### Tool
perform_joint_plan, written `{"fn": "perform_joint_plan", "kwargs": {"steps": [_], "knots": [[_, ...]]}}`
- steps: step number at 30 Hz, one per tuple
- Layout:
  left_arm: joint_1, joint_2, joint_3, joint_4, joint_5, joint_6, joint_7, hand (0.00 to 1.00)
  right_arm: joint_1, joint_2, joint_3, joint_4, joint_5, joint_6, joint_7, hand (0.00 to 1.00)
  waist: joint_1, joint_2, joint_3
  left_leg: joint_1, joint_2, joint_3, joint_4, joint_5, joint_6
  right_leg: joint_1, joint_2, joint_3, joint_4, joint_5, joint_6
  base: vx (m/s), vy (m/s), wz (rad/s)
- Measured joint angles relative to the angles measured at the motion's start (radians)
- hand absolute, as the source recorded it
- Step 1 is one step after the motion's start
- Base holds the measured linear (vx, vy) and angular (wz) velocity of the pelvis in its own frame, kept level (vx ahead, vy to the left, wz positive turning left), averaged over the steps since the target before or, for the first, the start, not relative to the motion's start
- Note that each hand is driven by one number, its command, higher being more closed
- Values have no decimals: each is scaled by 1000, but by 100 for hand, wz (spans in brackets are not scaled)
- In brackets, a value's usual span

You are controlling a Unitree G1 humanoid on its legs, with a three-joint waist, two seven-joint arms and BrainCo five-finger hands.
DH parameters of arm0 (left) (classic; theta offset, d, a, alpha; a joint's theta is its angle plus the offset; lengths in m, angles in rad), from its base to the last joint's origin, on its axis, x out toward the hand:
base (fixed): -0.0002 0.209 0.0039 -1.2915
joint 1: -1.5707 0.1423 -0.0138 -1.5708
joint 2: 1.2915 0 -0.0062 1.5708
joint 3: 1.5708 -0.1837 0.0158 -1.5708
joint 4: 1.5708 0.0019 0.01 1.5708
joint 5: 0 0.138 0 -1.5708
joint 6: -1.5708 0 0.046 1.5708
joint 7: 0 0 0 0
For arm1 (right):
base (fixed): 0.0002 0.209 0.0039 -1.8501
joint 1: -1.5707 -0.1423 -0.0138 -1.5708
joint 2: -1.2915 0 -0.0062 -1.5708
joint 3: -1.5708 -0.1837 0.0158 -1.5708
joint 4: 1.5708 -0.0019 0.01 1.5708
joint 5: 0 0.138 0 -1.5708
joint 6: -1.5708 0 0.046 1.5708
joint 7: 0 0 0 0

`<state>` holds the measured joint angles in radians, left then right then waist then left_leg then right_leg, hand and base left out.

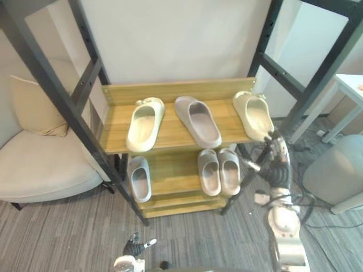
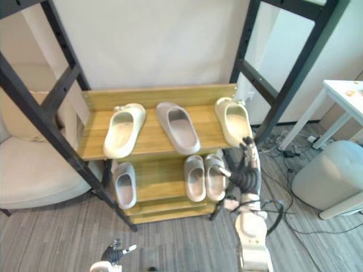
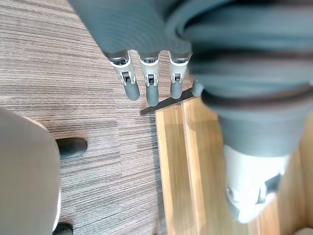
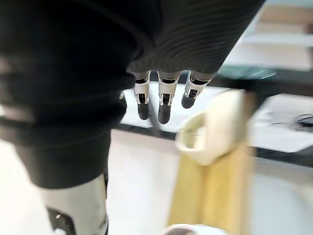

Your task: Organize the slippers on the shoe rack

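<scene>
The right hand's fingers [image 4: 164, 105] are straight and released, holding nothing. Just past their dark tips lies the heel end of the right cream slipper [image 1: 253, 115]; whether they touch it cannot be told. The right hand [image 1: 277, 164] is raised at the right end of the shoe rack [image 1: 170, 136].

That slipper is a smooth, moulded slide with a closed, rounded toe and a small bow on it. It sits on the top wooden shelf, at the right edge. On the same shelf are a taupe slipper [image 1: 197, 120] in the middle, angled, and a left cream slipper [image 1: 144, 123] of the same shape. On the lower shelf, a pair of grey slippers [image 1: 210, 173] lies side by side at the right, and a single grey slipper [image 1: 139, 178] lies at the left.

The left hand's fingers [image 3: 151, 90] are also straight and empty, over the striped carpet [image 3: 73, 73] by the rack's bottom board. The left hand [image 1: 135, 247] hangs low in front of the rack.

A cream armchair [image 1: 39, 164] stands to the left.
</scene>
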<state>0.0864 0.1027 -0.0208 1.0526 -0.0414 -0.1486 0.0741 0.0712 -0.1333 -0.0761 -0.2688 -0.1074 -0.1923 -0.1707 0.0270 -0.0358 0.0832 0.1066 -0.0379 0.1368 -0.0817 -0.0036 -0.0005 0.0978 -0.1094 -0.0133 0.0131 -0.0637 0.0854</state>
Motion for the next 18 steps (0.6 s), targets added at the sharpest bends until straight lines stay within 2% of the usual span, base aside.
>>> {"fn": "perform_joint_plan", "kwargs": {"steps": [10,13,14,18], "knots": [[-7,3,0,-2,-2,-1,-17,0,-187,-126,1,40,68,-1,1,0,9,-4,8,-13,-21,-43,-2,6,18,5,-16,-33,4,-11,10,9,-9,11],[-13,3,0,-2,-3,-1,-20,0,-296,-170,2,140,101,5,0,0,17,-6,13,-19,-25,-57,-1,8,20,3,-16,-37,4,-11,10,9,-17,12],[-20,3,0,-3,-4,-1,-21,0,-337,-191,3,181,126,9,1,0,28,-7,21,-20,-25,-61,-1,8,20,4,-16,-39,3,-11,10,3,-21,6],[-25,3,1,-11,-24,-2,-22,0,-441,-231,21,274,161,23,2,0,33,-8,42,-26,-26,-67,-1,8,21,2,-16,-44,0,-11,10,-8,-29,4]]}}
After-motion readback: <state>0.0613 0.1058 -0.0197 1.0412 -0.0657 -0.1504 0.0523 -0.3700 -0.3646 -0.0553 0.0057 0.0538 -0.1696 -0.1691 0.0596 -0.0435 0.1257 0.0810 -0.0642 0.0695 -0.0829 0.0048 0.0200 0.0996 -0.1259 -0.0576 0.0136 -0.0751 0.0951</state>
